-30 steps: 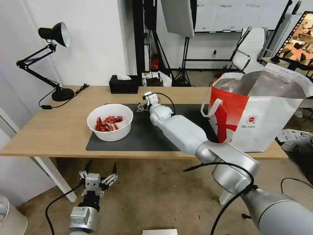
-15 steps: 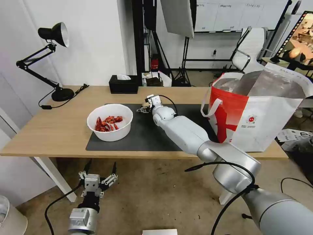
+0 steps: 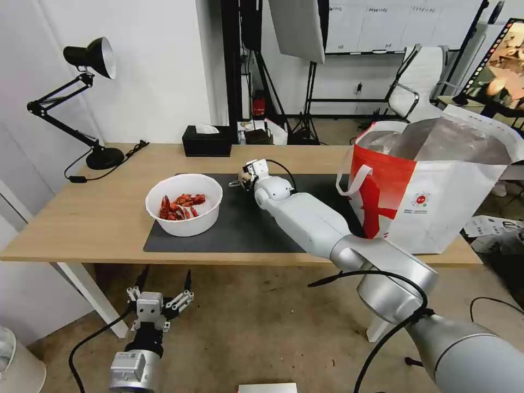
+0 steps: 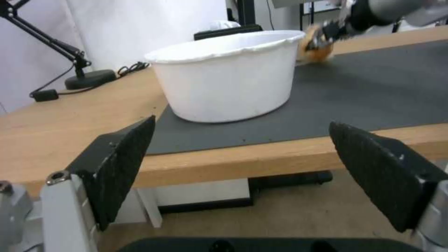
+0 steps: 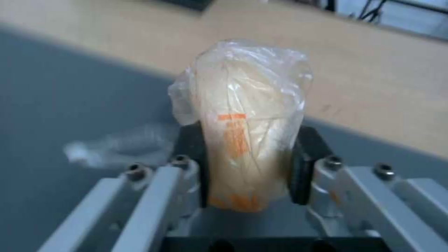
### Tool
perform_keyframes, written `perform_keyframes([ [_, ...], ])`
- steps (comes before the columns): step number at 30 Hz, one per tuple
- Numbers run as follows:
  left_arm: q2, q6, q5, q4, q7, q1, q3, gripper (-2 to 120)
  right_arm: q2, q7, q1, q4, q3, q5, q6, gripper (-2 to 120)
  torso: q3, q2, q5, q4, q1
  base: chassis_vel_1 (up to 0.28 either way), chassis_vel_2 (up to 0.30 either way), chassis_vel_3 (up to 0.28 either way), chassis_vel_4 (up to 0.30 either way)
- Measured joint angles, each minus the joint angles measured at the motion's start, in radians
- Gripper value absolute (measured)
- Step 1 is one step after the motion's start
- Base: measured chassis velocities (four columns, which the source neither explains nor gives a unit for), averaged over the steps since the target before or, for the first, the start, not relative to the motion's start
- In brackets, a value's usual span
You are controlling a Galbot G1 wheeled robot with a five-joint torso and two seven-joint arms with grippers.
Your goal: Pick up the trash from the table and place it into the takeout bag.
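Right wrist view: right gripper (image 5: 247, 164) clamps the lump (image 5: 245, 119); bag (image 3: 431, 191) probably awaits; bowl (image 3: 184, 204) remains; left gripper (image 3: 159, 289) open.

Long light-wood tabletop (image 3: 103, 218) on white legs, and a big dark grey mat (image 3: 240, 226) lies flat across its middle. On the mat's left part sits the white round bowl (image 3: 184, 204), red crayfish shells inside. At the right end stands the takeout bag (image 3: 431, 191), red panel facing in, mouth open, foil lining showing. Back left corner, the black desk lamp (image 3: 90, 109) with its cord trailing on the wood; at the back edge, the black tissue box (image 3: 206, 142)
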Motion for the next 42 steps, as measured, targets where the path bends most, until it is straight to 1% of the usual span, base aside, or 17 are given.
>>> perform_keyframes([
  [3,0.002,0.000,0.000,-0.017,-0.001,0.001,0.000,100,-0.110,0.181,-0.055,0.264,0.012,0.017,0.020,18,0.000,0.000,0.0001,0.0001,0.000,0.000,0.000,0.000,0.000],
  [4,0.002,0.000,0.000,-0.017,-0.001,0.001,0.000,100,-0.110,0.181,-0.055,0.264,0.012,0.017,0.020,18,0.000,0.000,0.0001,0.0001,0.000,0.000,0.000,0.000,0.000],
  [7,0.005,0.000,0.000,-0.039,-0.002,0.008,0.001,100,-0.287,0.393,-0.118,0.603,0.014,0.038,0.019,7,0.000,0.000,0.0005,-0.0006,0.000,0.000,0.000,0.000,0.000],
  [8,0.005,0.000,0.000,-0.039,-0.002,0.008,0.001,100,-0.287,0.393,-0.118,0.603,0.014,0.038,0.019,7,0.000,0.000,0.0005,-0.0006,0.000,0.000,0.000,0.000,0.000],
  [10,0.007,0.000,-0.001,-0.053,-0.002,0.008,0.006,100,-0.392,0.481,-0.167,0.790,0.034,0.049,0.019,5,0.000,0.000,0.0003,-0.0009,0.000,0.000,0.000,0.000,0.000],
  [12,0.009,0.003,-0.001,-0.078,-0.002,0.010,0.012,100,-0.483,0.517,-0.221,0.929,0.079,0.051,0.025,5,0.000,0.000,0.0005,-0.0006,0.000,0.000,0.000,0.000,0.000],
  [13,0.009,0.003,-0.001,-0.078,-0.002,0.010,0.012,100,-0.483,0.517,-0.221,0.929,0.079,0.051,0.025,5,0.000,0.000,0.0005,-0.0006,0.000,0.000,0.000,0.000,0.000],
  [16,0.010,0.017,-0.001,-0.129,-0.001,0.020,0.020,100,-0.589,0.532,-0.278,1.060,0.156,0.042,0.048,5,0.000,0.000,0.0004,-0.0007,0.000,0.000,0.000,0.000,0.000],
  [17,0.010,0.017,-0.001,-0.129,-0.001,0.020,0.020,100,-0.589,0.532,-0.278,1.060,0.156,0.042,0.048,5,0.000,0.000,0.0004,-0.0007,0.000,0.000,0.000,0.000,0.000],
  [19,0.010,0.024,-0.001,-0.158,-0.001,0.028,0.022,100,-0.661,0.536,-0.310,1.125,0.223,0.038,0.053,4,0.000,0.000,0.0007,-0.0007,0.000,0.000,0.000,0.000,0.000],
  [20,0.010,0.024,-0.001,-0.158,-0.001,0.028,0.022,100,-0.661,0.536,-0.310,1.125,0.223,0.038,0.053,4,0.000,0.000,0.0007,-0.0007,0.000,0.000,0.000,0.000,0.000],
  [21,0.010,0.025,-0.001,-0.169,0.000,0.034,0.023,100,-0.697,0.533,-0.322,1.148,0.258,0.038,0.054,4,0.000,0.000,0.0004,-0.0007,0.000,0.000,0.000,0.000,0.000],
  [28,0.011,0.026,0.000,-0.180,0.001,0.044,0.030,100,-0.805,0.516,-0.354,1.160,0.386,0.058,0.055,4,0.000,0.000,0.0002,-0.0005,0.000,0.000,0.000,0.000,0.000],
  [34,0.003,0.026,0.007,-0.185,0.013,0.048,0.037,100,-0.883,0.608,-0.398,1.181,0.439,0.146,-0.058,4,0.000,0.000,0.0002,-0.0005,0.000,0.000,0.000,0.000,0.000],
  [38,-0.008,0.024,0.015,-0.186,0.025,0.049,0.046,100,-0.940,0.620,-0.435,1.210,0.470,0.207,-0.118,21,0.000,0.000,0.0001,-0.0007,0.000,0.000,0.000,0.000,0.000],
  [39,-0.008,0.024,0.015,-0.186,0.025,0.049,0.046,100,-0.940,0.620,-0.435,1.210,0.470,0.207,-0.118,21,0.000,0.000,0.0001,-0.0007,0.000,0.000,0.000,0.000,0.000],
  [42,-0.010,0.024,0.017,-0.188,0.028,0.051,0.046,100,-0.968,0.622,-0.453,1.234,0.478,0.235,-0.138,37,0.000,0.000,0.0000,-0.0003,0.000,0.000,0.000,0.000,0.000],
])
